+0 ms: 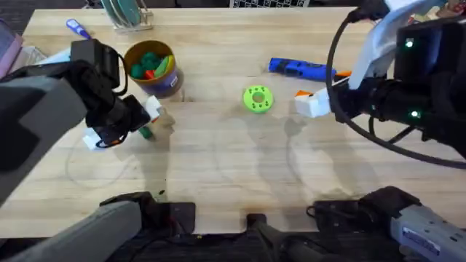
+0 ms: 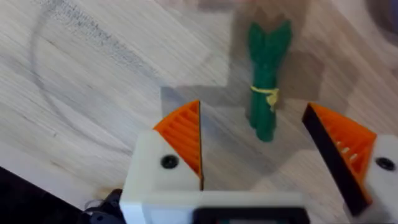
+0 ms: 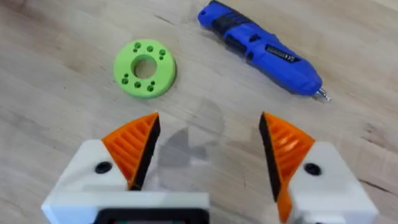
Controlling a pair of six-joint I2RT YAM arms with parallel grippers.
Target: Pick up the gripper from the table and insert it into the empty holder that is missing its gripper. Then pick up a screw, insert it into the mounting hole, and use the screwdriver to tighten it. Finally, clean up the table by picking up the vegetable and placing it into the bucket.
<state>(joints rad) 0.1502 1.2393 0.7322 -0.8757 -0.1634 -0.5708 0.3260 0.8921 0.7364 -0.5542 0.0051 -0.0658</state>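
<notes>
Our left jaws (image 2: pixel 252 152) stand apart just above the vegetable (image 2: pixel 267 81), which lies flat on the desk (image 2: pixel 93 93) just ahead of them. We judge it light, stiff and slick; we would pinch it across the tied middle. Our right jaws (image 3: pixel 208 149) hang apart and hold nothing, the screwdriver (image 3: pixel 261 48) well beyond them.
</notes>
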